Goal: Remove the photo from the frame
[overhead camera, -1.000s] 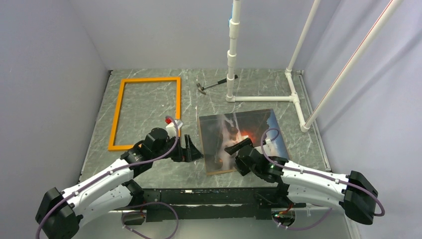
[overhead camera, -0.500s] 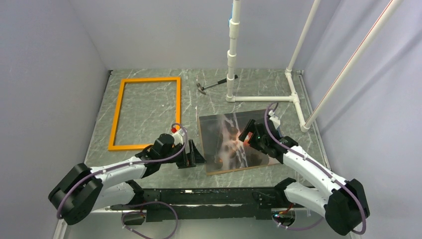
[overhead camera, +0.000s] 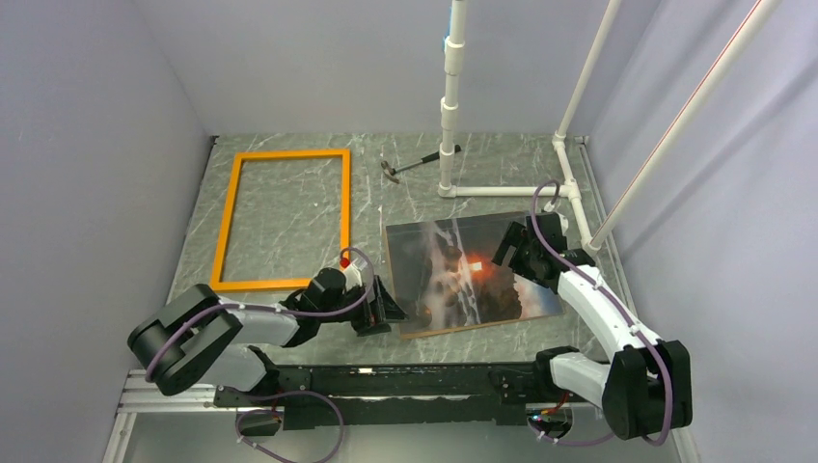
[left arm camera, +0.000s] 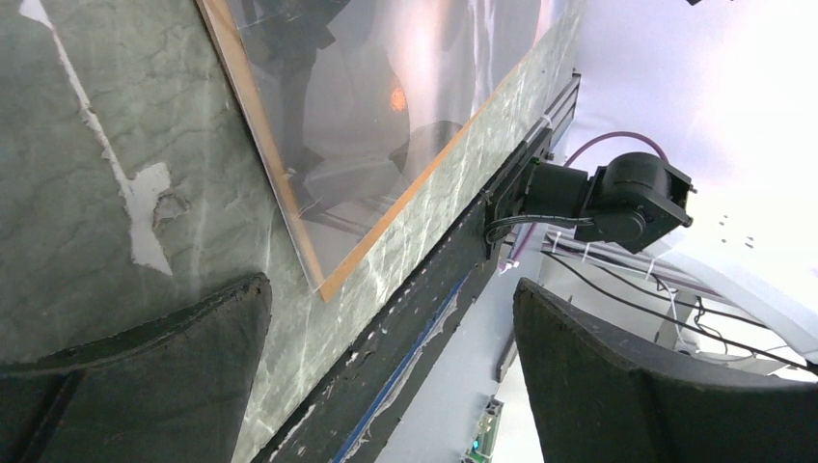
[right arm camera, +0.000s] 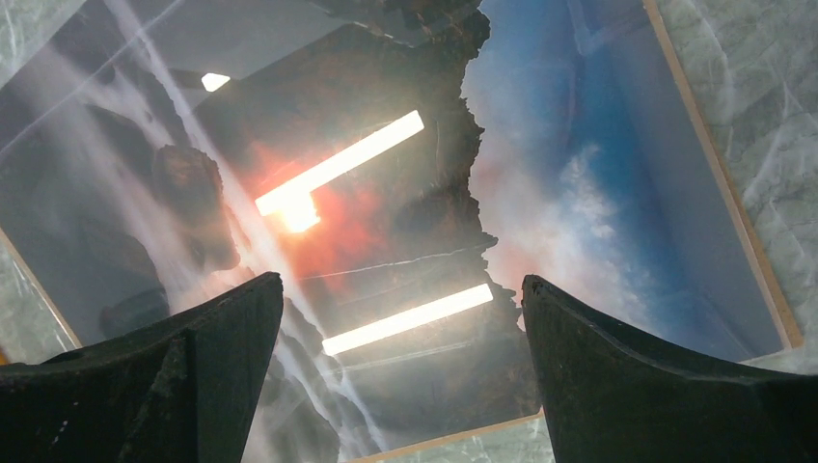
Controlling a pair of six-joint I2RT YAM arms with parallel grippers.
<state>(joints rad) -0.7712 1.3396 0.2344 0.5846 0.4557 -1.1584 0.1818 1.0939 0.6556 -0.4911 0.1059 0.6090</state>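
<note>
Photo position: the photo (overhead camera: 473, 275) lies flat and picture side up on the table (overhead camera: 502, 164), right of centre, its near edge close to the table's front edge.
Frame position: the frame (overhead camera: 226, 220) lies flat at the far left, well apart from the photo. Bare table shows through its opening, so I judge the two to be separated.
Photo, stiffness: it looks like a print on thin brown board, probably stiff and light, and unlikely to sag if lifted by one side.
Photo, surface: the glossy face mirrors the ceiling lights in the right wrist view. I expect it to be slippery, and it may scuff.
Where to hold: by an edge or corner, one finger under the board. It lies flush on the table, so a corner would first have to be tipped or slid out over the table's edge.
Left gripper (overhead camera: 376, 309): jaws spread and holding nothing. It sits low over the table, just beside the photo's near-left corner, and the wrist view (left arm camera: 391, 285) shows that corner between the fingers, ahead of them.
Right gripper (overhead camera: 509, 253): jaws spread and holding nothing. It hangs above the photo's right part and looks down at a slant on the sun glow and blue sky (right arm camera: 400, 280), not touching.
</note>
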